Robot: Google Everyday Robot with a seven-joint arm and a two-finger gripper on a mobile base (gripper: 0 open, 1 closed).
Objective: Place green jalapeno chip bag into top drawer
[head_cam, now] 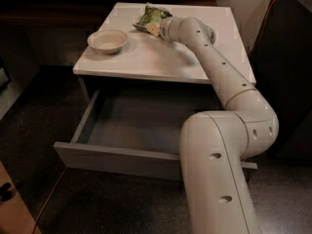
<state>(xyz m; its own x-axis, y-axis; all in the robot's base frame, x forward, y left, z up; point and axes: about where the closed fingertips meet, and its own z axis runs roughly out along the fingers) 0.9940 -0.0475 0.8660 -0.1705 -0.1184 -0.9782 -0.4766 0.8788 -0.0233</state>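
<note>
Camera view, read from the left: the top drawer [107, 157] is pulled wide open below the white counter [146, 62], its front panel low and near the camera and its grey interior looking bare. On the counter's left part sits a beige bowl [108, 40]. Just right of the bowl and further back lies the green jalapeno chip bag [147, 16], crumpled, resting on the counter near its rear edge. The claw [155, 29] is right against the bag's near side, with the white arm [219, 67] stretching away to the right and down. Whether the claw is spread or pinching the foil cannot be told from here.

Risks, as a judgement: glossy, wrinkly foil may slip from a shallow pinch and drop short of the drawer; a sweep leftward could knock the bowl; the bag could snag the counter's front edge on its way down
</note>
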